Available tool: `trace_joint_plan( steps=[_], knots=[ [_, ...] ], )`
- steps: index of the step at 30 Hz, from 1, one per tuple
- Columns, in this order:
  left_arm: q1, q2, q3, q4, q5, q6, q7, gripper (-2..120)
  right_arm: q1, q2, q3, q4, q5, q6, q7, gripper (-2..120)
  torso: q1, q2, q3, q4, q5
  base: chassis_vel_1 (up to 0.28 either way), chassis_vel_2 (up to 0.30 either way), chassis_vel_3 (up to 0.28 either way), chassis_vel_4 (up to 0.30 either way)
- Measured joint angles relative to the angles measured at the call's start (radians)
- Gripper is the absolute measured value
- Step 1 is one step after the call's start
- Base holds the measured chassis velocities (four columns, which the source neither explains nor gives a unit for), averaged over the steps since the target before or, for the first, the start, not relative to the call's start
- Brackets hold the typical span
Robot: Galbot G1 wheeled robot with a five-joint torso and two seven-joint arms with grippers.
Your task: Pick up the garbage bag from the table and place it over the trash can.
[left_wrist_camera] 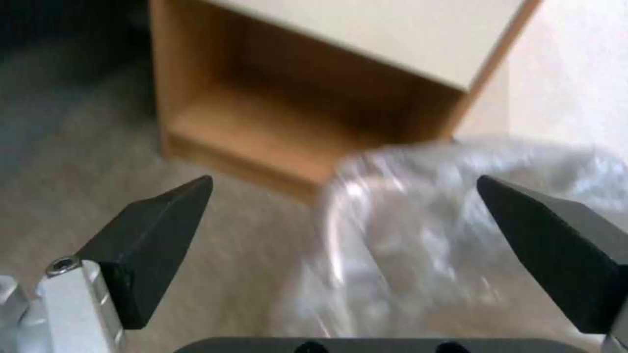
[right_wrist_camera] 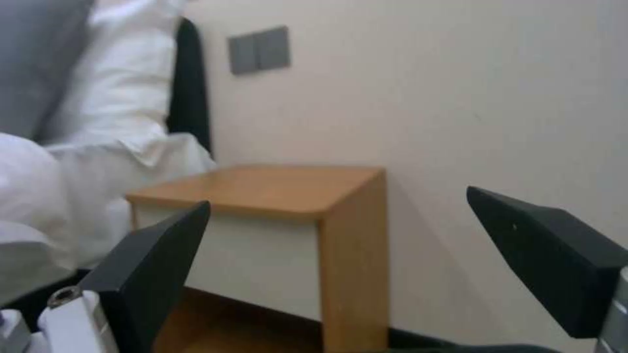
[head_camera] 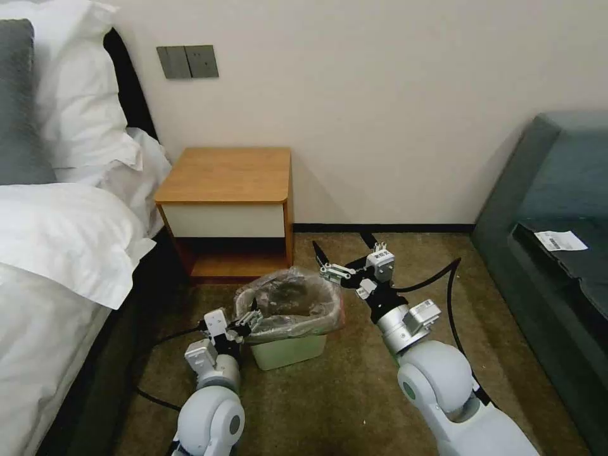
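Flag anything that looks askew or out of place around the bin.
The garbage bag lines the trash can unevenly: it bunches and balloons past the rim on the right side rather than lying snug. Both end effectors, left and right, are open beside it.

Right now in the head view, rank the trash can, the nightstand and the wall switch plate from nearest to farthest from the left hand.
1. The trash can, lined with the garbage bag, sits right beside the open left hand, toward the robot's right.
2. The nightstand stands farther ahead, against the wall.
3. The switch plate is farthest, high on the wall above the nightstand.
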Motion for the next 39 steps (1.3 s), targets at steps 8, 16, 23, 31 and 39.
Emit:
trace_joint_plan(
  steps=[8, 16, 23, 31, 39],
  knots=[
    [-0.045, 0.037, -0.018, 0.115, 0.231, -0.307, 0.08, 100, -0.062, 0.122, 0.032, -0.168, -0.123, 0.116, 0.051, 100, 0.0, 0.0, 0.0, -0.0003, -0.0001, 0.0, 0.0, 0.0, 0.0],
    [-0.116, 0.107, -0.018, 0.305, 0.268, -0.517, 0.184, 95, -0.072, 0.242, 0.086, -0.331, -0.265, 0.246, 0.082, 100, 0.0, 0.0, 0.0, -0.0002, -0.0004, 0.0, 0.0, 0.0, 0.0],
    [-0.125, 0.123, -0.021, 0.353, 0.239, -0.607, 0.304, 93, -0.089, 0.27, 0.112, -0.36, -0.323, 0.293, 0.079, 100, 0.0, 0.0, 0.0, -0.0002, -0.0001, 0.0, 0.0, 0.0, 0.0],
    [-0.12, 0.098, -0.021, 0.352, 0.209, -0.61, 0.318, 93, -0.09, 0.266, 0.128, -0.341, -0.307, 0.294, 0.064, 100, 0.0, 0.0, 0.0, -0.0002, 0.0001, 0.0, 0.0, 0.0, 0.0],
    [-0.12, 0.097, -0.022, 0.352, 0.208, -0.609, 0.318, 93, -0.09, 0.264, 0.128, -0.339, -0.304, 0.294, 0.063, 100, 0.0, 0.0, 0.0, -0.0001, 0.0001, 0.0, 0.0, 0.0, 0.0]
  ],
)
